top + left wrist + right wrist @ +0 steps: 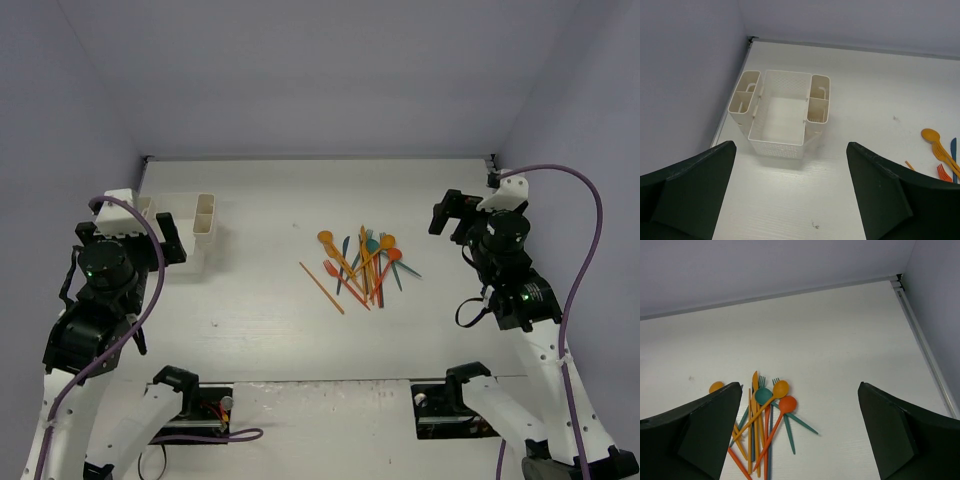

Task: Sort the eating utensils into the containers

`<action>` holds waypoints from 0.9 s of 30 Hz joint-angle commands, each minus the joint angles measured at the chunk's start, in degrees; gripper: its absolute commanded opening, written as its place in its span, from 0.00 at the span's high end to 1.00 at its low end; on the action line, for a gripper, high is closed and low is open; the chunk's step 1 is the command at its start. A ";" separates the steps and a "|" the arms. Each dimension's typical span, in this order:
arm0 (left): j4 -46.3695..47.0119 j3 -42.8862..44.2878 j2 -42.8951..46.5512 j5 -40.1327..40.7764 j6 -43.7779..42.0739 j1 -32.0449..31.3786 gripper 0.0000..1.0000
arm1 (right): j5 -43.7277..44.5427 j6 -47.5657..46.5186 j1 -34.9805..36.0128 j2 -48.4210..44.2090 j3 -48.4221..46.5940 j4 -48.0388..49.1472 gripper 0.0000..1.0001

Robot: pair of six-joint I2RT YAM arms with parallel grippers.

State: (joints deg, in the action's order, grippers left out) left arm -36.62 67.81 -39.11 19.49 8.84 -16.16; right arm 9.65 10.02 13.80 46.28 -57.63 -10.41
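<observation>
The eating utensils (362, 265) lie in a crossed pile mid-table: orange, yellow, teal and blue spoons, forks and sticks. In the right wrist view the utensil pile (762, 415) sits low and left between the fingers of my open right gripper (800, 385), which touches nothing. My right gripper (455, 215) hovers to the pile's right. The white containers (195, 225) stand at the left: a large perforated bin (775, 148) with narrow compartments (818, 97) on both sides. My left gripper (790, 145) is open and empty just in front of them, seen from above as the left gripper (165, 240).
Purple cables (590, 230) loop off both arms. Lavender walls close in the table on three sides, with a corner (751, 39) behind the bins and a rail (920, 340) on the right edge. A yellow spoon (931, 135) shows at the left wrist view's right edge.
</observation>
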 commanded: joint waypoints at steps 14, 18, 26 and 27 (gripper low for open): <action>2.43 -0.40 -0.97 -6.48 2.85 -0.18 0.09 | -1.47 24.17 1.41 8.57 8.67 4.08 0.00; 2.37 -0.95 -1.55 -6.22 3.23 -0.18 0.09 | 2.18 28.26 3.94 12.91 10.25 1.19 0.00; 2.05 -1.36 -3.48 -6.71 4.63 -0.18 0.09 | 6.31 37.67 8.33 23.58 11.93 -0.04 0.08; 1.94 -1.37 -3.66 -6.65 4.81 -0.18 0.09 | 6.47 38.41 8.66 24.86 11.66 -0.07 0.12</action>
State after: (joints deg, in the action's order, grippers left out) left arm -37.13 65.82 -41.20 13.32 12.11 -16.16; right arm 11.71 41.30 20.93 67.09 -45.65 -11.07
